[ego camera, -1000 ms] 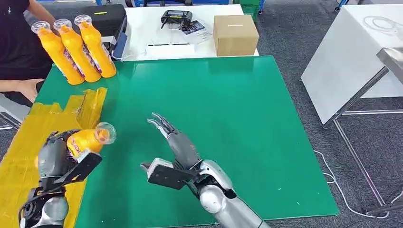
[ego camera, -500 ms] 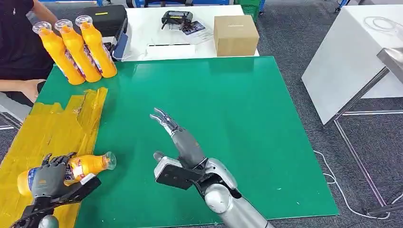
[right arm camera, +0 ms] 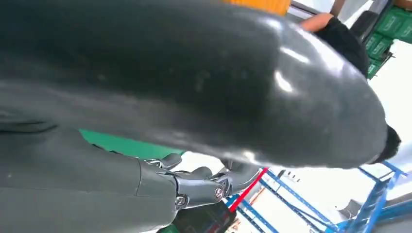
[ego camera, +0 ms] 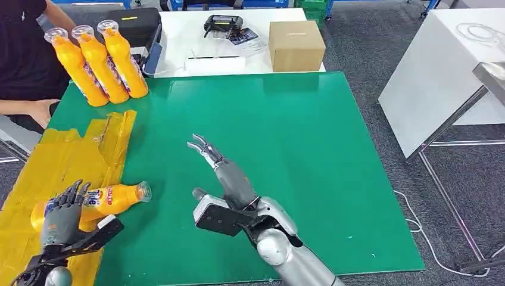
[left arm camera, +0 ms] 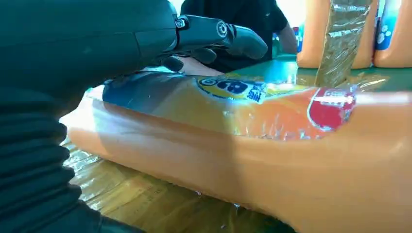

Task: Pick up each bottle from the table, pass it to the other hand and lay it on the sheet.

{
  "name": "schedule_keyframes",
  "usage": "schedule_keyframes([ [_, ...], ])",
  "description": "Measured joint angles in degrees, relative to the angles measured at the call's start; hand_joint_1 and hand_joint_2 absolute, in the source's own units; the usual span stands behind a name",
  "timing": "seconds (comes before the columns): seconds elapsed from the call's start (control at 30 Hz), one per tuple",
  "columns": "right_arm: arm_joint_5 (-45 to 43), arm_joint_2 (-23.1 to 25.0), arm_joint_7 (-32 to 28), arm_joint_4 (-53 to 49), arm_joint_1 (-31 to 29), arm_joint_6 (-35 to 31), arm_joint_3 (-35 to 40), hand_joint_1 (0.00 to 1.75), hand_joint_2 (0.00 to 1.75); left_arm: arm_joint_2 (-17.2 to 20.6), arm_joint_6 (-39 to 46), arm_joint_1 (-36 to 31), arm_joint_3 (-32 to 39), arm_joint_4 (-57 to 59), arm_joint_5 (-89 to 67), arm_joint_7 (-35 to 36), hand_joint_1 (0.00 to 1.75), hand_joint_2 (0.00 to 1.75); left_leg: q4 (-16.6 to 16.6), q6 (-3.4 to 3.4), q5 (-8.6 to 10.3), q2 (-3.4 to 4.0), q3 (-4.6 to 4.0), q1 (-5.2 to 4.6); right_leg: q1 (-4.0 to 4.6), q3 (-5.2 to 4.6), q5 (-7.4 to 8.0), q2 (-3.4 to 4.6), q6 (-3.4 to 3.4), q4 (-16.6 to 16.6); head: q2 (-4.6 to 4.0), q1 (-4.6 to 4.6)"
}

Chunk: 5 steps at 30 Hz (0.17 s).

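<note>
Bottle point(ego camera: 95, 201) lies on its side on the yellow sheet point(ego camera: 53, 161), cap poking over the green table point(ego camera: 309, 149); left hand point(ego camera: 59, 217) rests over it, fingers spread, so the lay-down step looks nearly done. Right hand point(ego camera: 223, 173) hovers spread and empty; next it likely needs to reach the three standing bottles point(ego camera: 98, 62).

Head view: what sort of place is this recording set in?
Probably a robotics lab or test workshop: a green table on grey carpet, a white bench with a cardboard box and handheld controller, blue metal racking behind.
</note>
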Motion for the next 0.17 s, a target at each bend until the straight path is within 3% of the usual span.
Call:
schedule_keyframes([
  [0.17, 0.88, -0.02, -1.55, 0.00, 0.81, -1.36, -0.28, 0.00, 0.00, -0.83, -6.62, 0.48, 1.18, -4.44, 15.87, -4.87, 0.00, 0.00, 0.01, 0.04, 0.03, -0.08, -0.01, 0.00, 0.01, 0.01, 0.00, -0.08, 0.00, 0.00, 0.00, 0.00],
])
